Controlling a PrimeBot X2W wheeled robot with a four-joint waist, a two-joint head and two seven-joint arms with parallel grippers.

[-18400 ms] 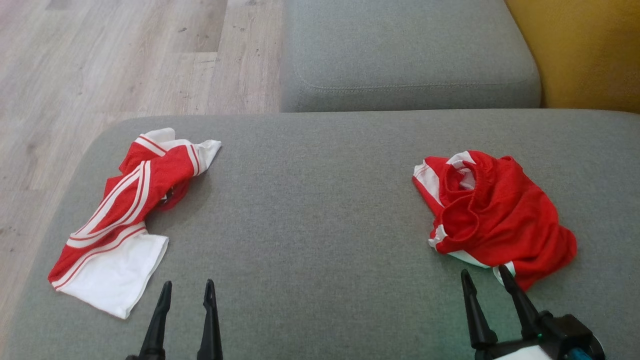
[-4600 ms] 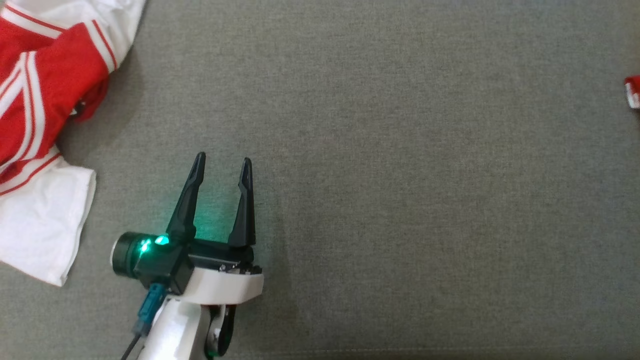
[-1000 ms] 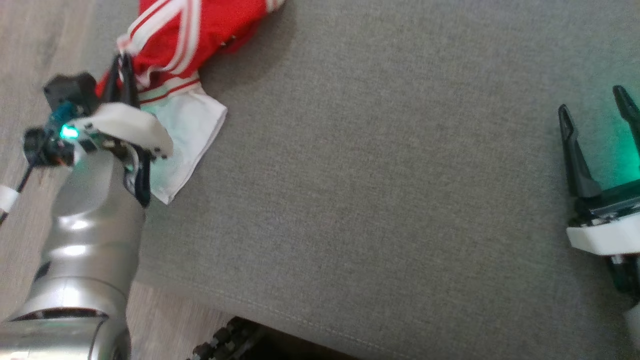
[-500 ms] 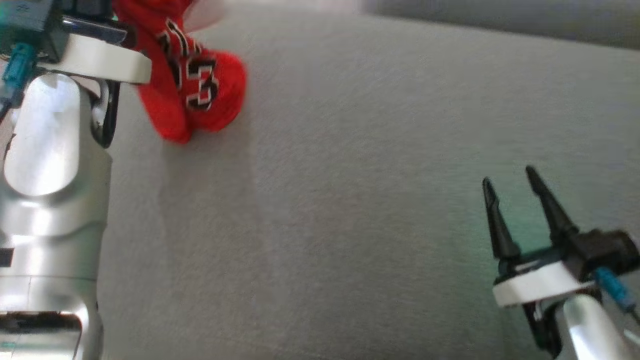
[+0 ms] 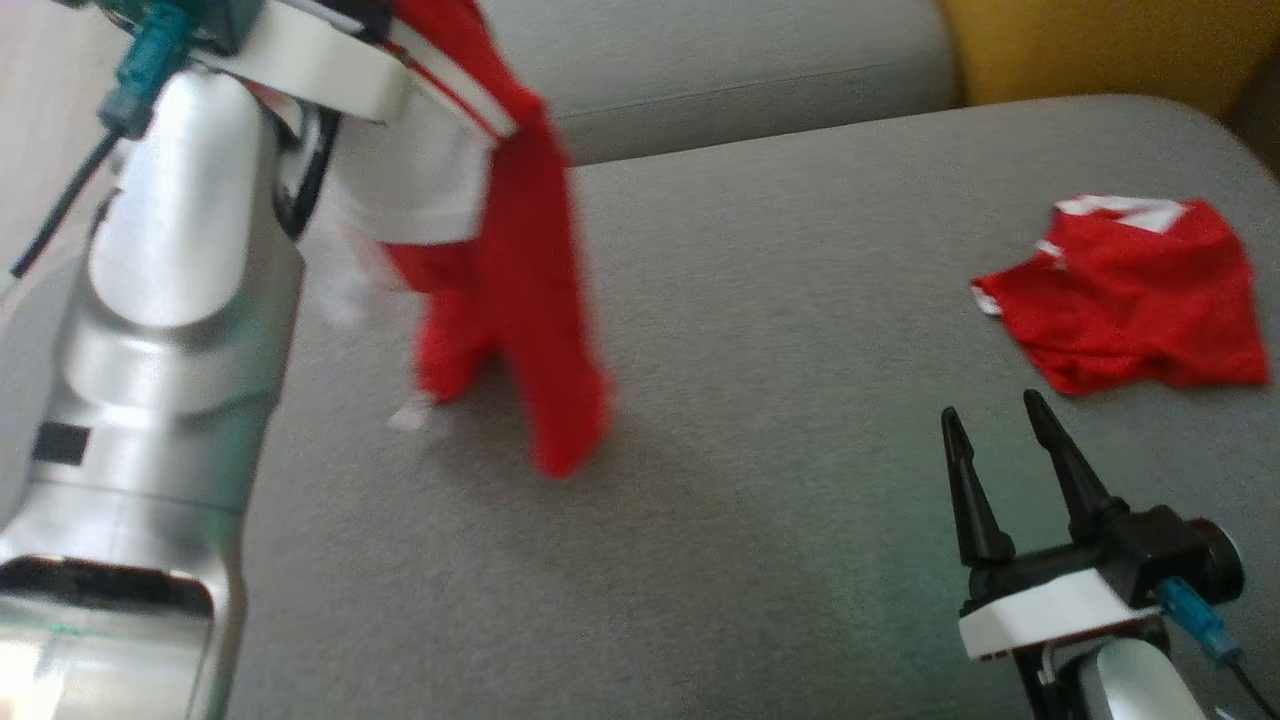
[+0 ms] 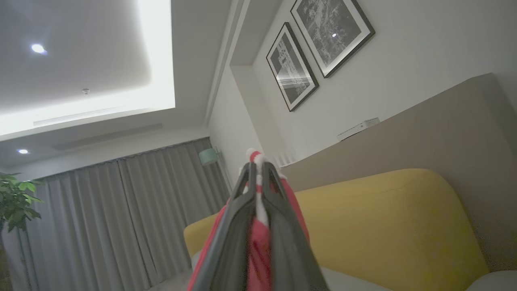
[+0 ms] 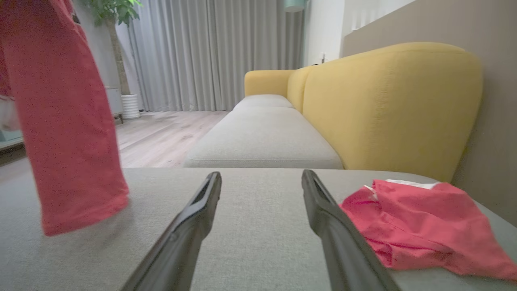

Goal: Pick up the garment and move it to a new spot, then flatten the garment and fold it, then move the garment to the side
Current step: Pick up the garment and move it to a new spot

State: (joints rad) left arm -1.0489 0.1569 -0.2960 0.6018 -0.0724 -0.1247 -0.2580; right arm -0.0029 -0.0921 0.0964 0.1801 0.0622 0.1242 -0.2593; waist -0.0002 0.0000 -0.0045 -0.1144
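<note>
Left gripper [image 6: 259, 167] pinches the hanging garment [image 5: 540, 330]; right gripper [image 5: 988, 404] gapes near another, apparently crumpled, red cloth [image 5: 1140, 300].

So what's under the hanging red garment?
Grey cushion lies below the garment, darkened by its shadow. The patch behind the hanging cloth is covered; whether the hem touches down cannot be told.
</note>
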